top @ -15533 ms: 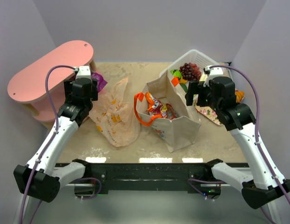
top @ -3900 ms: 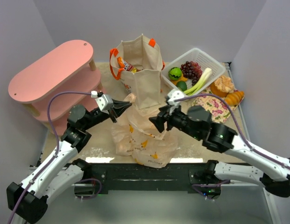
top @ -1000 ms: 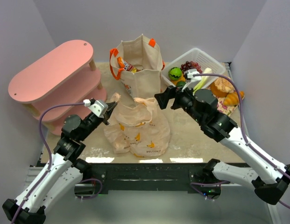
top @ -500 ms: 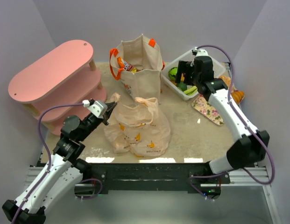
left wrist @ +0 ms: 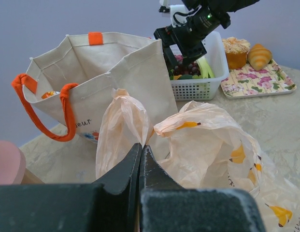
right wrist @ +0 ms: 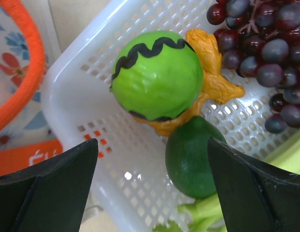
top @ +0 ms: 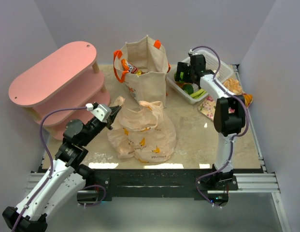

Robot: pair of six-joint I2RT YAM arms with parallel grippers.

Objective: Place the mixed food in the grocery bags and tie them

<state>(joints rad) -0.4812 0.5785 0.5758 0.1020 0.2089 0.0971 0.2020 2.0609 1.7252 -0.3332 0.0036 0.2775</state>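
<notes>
So the left gripper has its two fingers pressed right together, pinching a handle of the peach plastic bag and holding that bit up. The bag sits slumped on the table around the middle, covered in yellow-orange prints. There's some small dark writing low on its right side in the left wrist view, but it's way too tiny to read. Just behind it on the far side stands the canvas tote, upright and open, with orange handles hanging off its left end. The print on its front ends in "eur", and that's all I can make out. Snack packets poke up inside at its left end.

The right gripper is at the far right, fingers spread wide with nothing in them, hanging over the left end of the white basket. In the basket there's a bright green ball with a black wavy line, lying on an orange piece. Dark grapes are to its right, with a dark green vegetable and a leek nearer. An orange patch with white letters shows just outside the basket's corner, cut off, can't read it. Golden bread sits on the flowery mat right of the basket
</notes>
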